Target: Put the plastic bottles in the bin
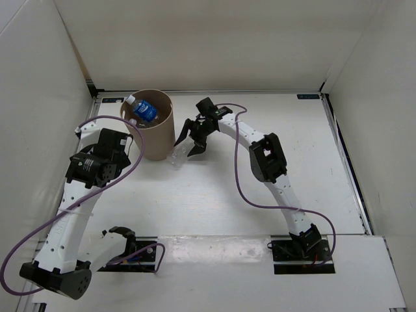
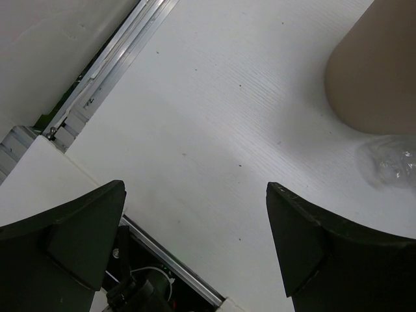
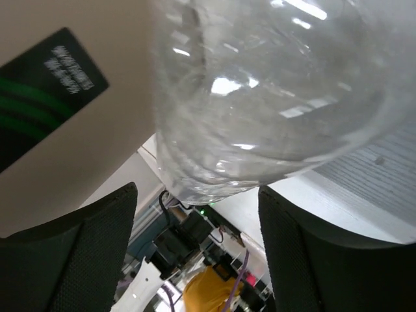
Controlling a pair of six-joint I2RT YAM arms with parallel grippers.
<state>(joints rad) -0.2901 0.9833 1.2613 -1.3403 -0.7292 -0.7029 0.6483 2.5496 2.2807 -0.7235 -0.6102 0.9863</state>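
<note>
Close the right gripper softly round the clear bottle lying beside the bin; cannot tell if gripped. Lift above the bin, then drop. Leave the left gripper wide.

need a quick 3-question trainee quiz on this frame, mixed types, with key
1. Multiple choice: where is the clear unlabelled plastic bottle?
A) on the white table, beside the tall tan cardboard cylinder bin, at the right gripper
B) inside that bin
C) lying by the arm bases
2. True or false: the left gripper is shut on a bottle.
3. Short answer: what shows inside the bin?

Key
1. A
2. False: its jaws stand wide apart with nothing between them.
3. A blue-labelled plastic bottle with a white cap.
</note>
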